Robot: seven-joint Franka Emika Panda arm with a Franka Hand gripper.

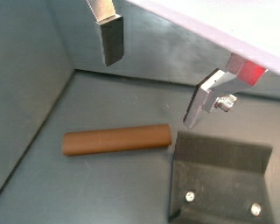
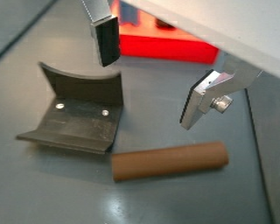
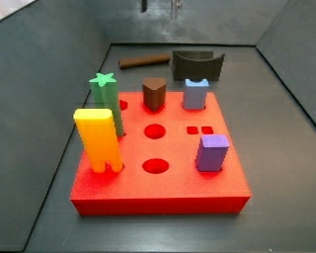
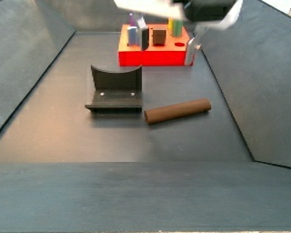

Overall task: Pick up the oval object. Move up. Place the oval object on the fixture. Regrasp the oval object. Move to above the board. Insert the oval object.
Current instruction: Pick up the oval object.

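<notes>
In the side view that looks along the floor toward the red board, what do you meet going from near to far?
Oval object, lying flat on the floor → fixture → board with its pegs. The gripper hangs open above, holding nothing.

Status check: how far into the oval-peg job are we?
Nothing looks done yet. The oval object lies flat on the floor beside the fixture, ungrasped. In hand: the tool hangs open and empty above the rod. Left: pick, lift, set it on the fixture, regrasp, move above the board, insert.
</notes>
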